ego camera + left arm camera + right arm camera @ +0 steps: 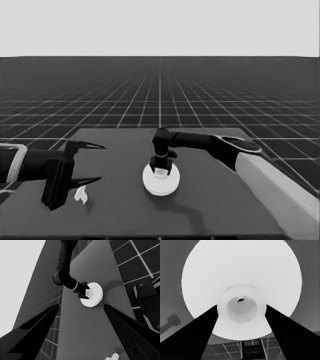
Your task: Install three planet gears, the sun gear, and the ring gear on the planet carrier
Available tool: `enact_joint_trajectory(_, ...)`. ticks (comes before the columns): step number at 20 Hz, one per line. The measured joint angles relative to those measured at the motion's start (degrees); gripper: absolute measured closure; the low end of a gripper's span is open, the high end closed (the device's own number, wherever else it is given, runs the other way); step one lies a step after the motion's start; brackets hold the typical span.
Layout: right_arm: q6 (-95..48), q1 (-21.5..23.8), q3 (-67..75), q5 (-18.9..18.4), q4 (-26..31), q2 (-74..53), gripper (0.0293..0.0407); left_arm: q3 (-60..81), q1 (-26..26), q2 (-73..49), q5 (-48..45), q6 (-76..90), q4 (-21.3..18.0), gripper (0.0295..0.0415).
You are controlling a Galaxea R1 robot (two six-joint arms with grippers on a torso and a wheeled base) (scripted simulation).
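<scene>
The left arm is waiting at the table's (210, 210) left end, its gripper (85, 162) hanging over the surface with the fingers spread wide and holding nothing; the thin white piece (81, 195) is lying on the table just below the lower finger, apart from it — the left wrist view is catching only a bit of that piece (112, 357) between the two dark wedges. Toward the middle of the table the larger round part (161, 181) is sitting as a single white stack, with no gears showing around it; whether the smaller round part is lying beneath cannot be told. The right arm is reaching in from the right and bending down over that part, its gripper (161, 169) standing at the raised hub (241, 312); in the right wrist view the two fingers are flanking the hub closely on either side — narrowed about it, seemingly touching its wall — while the wide disc (242, 272) is filling the view beyond; the left wrist view is showing the same gripper (86, 292) at the hub from farther off.
</scene>
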Motion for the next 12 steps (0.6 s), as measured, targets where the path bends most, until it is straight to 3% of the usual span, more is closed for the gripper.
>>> enact_joint_trajectory(12,6.0,-0.3,0.0,0.0,0.0,0.0,0.0352,0.0,0.0,0.0,0.0,0.0,0.0,0.0326)
